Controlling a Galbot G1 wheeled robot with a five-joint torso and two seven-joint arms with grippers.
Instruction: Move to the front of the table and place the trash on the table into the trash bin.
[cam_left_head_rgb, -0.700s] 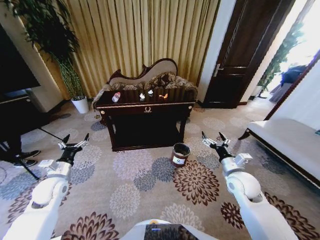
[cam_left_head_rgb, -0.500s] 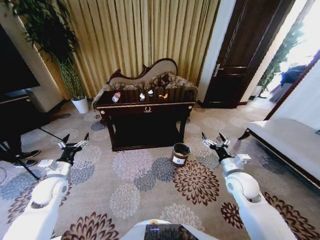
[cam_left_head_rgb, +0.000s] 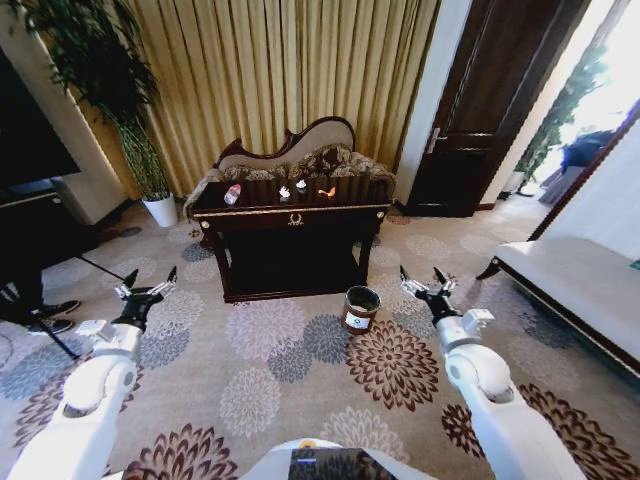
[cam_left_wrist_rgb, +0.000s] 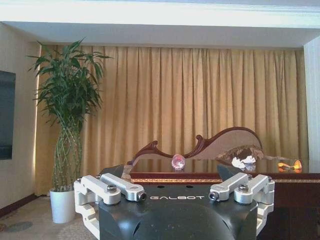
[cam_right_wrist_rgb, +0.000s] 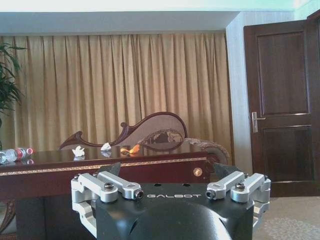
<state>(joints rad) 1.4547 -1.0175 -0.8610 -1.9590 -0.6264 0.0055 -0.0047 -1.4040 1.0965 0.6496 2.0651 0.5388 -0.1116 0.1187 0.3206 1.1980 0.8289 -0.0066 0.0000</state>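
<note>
Both claws, left claw (cam_left_head_rgb: 148, 288) and right claw (cam_left_head_rgb: 422, 284), released; surface (cam_left_head_rgb: 292, 210) at 12 o'clock carries one bottle (cam_left_head_rgb: 232, 194), two white scraps (cam_left_head_rgb: 292, 188), one orange scrap (cam_left_head_rgb: 326, 191). Right claw drifted slightly leftward.

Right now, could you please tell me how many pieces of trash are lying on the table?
4, in a row on the table: bottle at its left end, two white scraps mid-table, orange scrap right of them.

glossy dark wooden table (cam_left_head_rgb: 290, 212), clear plastic bottle (cam_left_head_rgb: 232, 194), crumpled paper scraps (cam_left_head_rgb: 284, 191), shiny-rimmed bin (cam_left_head_rgb: 360, 309).
</note>
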